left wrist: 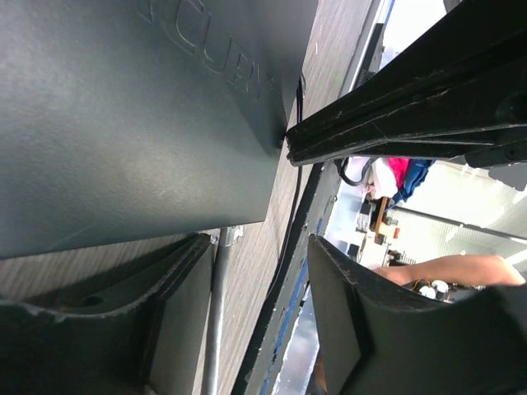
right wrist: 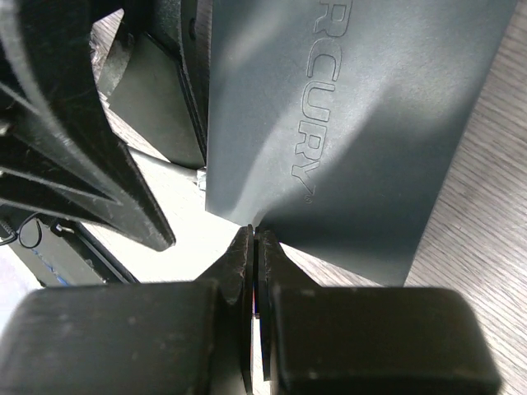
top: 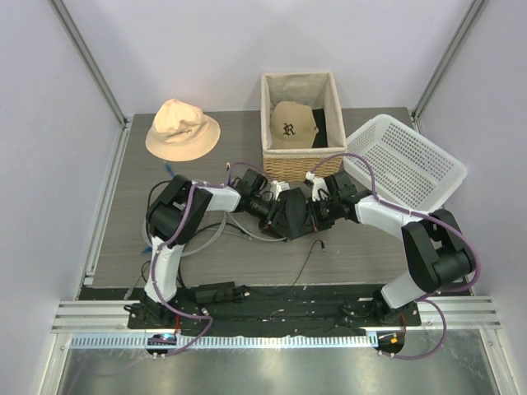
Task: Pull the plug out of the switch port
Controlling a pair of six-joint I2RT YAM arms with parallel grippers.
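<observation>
The switch (top: 290,218) is a flat dark-grey box at the table's middle, lettered MERCURY on top, and also shows in the left wrist view (left wrist: 123,123) and the right wrist view (right wrist: 354,123). A grey cable (left wrist: 216,313) ends in a clear plug (left wrist: 230,234) at the switch's edge, which also shows small in the right wrist view (right wrist: 200,177). My left gripper (top: 265,203) is open (left wrist: 259,247), and the grey cable runs between its fingers, close to the left one. My right gripper (top: 315,216) is shut (right wrist: 254,234), its tips against the switch's near corner.
A wicker basket (top: 272,160) holding a brown cap (top: 292,123) stands behind the switch. A white plastic basket (top: 403,160) is at the right and a beige bucket hat (top: 183,127) at the back left. A black power adapter (top: 214,292) and a thin black cable (top: 306,262) lie near the front.
</observation>
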